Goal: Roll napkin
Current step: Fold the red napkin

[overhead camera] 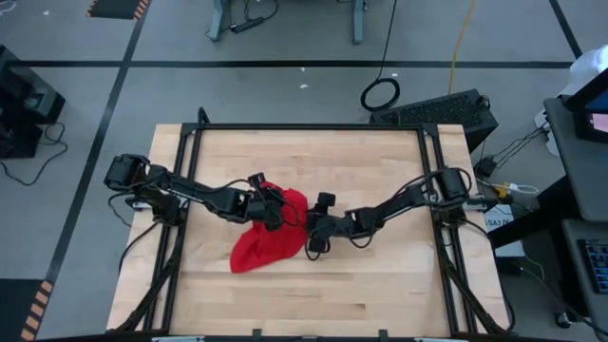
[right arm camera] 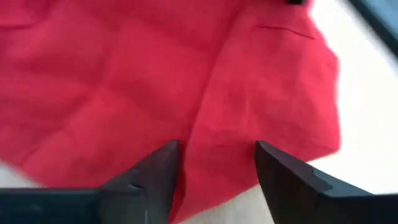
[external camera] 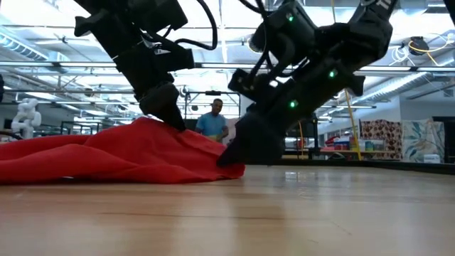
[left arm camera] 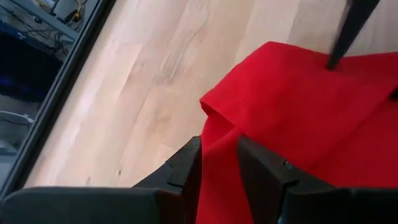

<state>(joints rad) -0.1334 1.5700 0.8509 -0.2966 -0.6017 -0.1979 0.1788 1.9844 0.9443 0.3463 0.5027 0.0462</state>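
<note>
The left end effector [left arm camera: 219,163] is clamping a fold of the red napkin [overhead camera: 269,237]. The right end effector [right arm camera: 217,163] is resting on the napkin's edge on the tabletop [overhead camera: 380,285], fingers apart.

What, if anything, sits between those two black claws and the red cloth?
Nothing visible does. The left gripper has a fold of the bright red fabric napkin between its fingers, and the right gripper, fingers open, sits right at the napkin's edge on the bare wooden table.

I see a black box-like case on the floor past the table's [overhead camera: 380,285] far right corner, a coiled cable [overhead camera: 380,93] just left of it, and a person [external camera: 212,121] far behind.
</note>
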